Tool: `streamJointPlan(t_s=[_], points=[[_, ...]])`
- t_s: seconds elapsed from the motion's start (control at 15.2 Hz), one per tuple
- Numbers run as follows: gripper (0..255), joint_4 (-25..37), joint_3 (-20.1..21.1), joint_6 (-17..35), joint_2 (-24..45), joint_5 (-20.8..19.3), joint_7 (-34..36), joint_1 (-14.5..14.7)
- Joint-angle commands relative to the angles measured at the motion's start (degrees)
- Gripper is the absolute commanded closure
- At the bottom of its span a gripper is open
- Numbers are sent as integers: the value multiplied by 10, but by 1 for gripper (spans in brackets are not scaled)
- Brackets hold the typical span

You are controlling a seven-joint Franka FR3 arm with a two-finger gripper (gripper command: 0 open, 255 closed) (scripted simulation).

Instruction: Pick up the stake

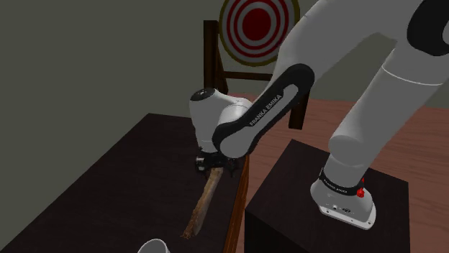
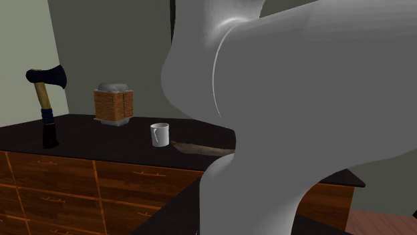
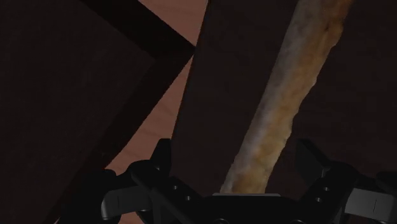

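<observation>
Stake [image 1: 202, 207]: long rough brown wooden stick, lies flat on the dark table top [image 1: 108, 165], near the edge. In the shoulder view it runs from frame centre down toward the bottom edge. In the second exterior view it lies mid-frame, one end hidden behind the arm.

Mostly black two-finger gripper [image 1: 216, 167] is low over the stake's upper end in the shoulder view. In the wrist view the fingers [image 3: 162, 159] are spread, w/ the stake btwn them and running away from the gripper. Neither finger clasps it, and one is closer to it than the other.

Small white mug w/ handle [image 2: 159, 134]: upright, just beside the stake's visible end, mid-frame. Can't see whether anything is in it.

Square brown woven basket [image 2: 112, 105]: centre-left, behind the mug, well apart from the stake. A grey rounded lump pokes out of its top; can't tell what.

Axe w/ tan handle and dark blue head [image 2: 44, 99]: far left, upright, head up.

Wooden drawer fronts [image 2: 67, 180] sit under the table top.

In the shoulder view: red-and-white ring target [image 1: 257, 23] at top centre on a dark wooden frame [image 1: 210, 57], reddish wood floor [image 1: 316, 122] past the table, dark box stand [image 1: 288, 205] lower right.
</observation>
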Motion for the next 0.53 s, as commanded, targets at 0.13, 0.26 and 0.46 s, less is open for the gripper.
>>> streamJointPlan(t_s=[0.13, 0.26, 0.46], points=[[0, 56, 12, 42, 163, -193, 214, -15], [0, 91, -33, 47, 231, -268, 299, 28], [0, 112, -70, 55, 269, -302, 340, 63]])
